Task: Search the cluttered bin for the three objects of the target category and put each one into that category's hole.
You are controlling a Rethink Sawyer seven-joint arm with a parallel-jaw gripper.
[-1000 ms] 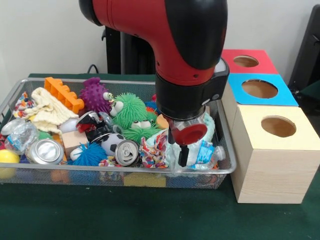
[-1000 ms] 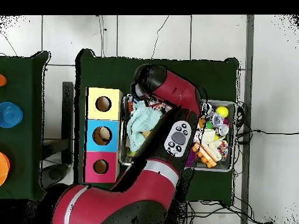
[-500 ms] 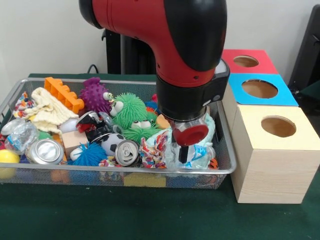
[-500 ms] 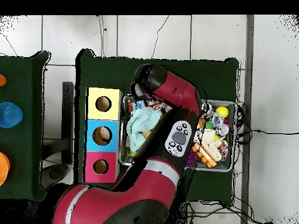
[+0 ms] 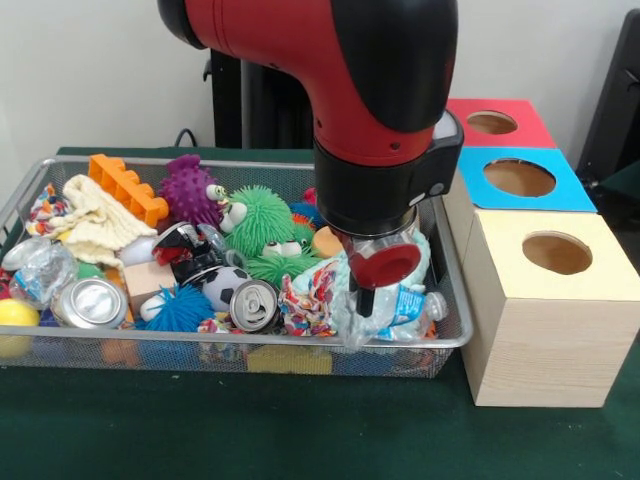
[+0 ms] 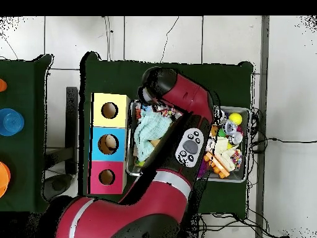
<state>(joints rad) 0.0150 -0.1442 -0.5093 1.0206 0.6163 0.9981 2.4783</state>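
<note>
Hanging low over the right end of the wire bin [image 5: 40, 185], the red arm [image 5: 370, 90] puts its gripper [image 5: 368, 300] down among a crumpled plastic bottle [image 5: 405, 305] and a pale blue cloth [image 6: 150, 133] — the claw is clenched or closing. Beside the bin stand three boxes with holes — wooden [image 5: 545, 300], blue [image 5: 520, 178], red [image 5: 495, 122]. Two cans [image 5: 254, 303] lie further left

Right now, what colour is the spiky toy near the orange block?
Purple. The spiky toy shows best in the front view, beside the orange block.
</note>
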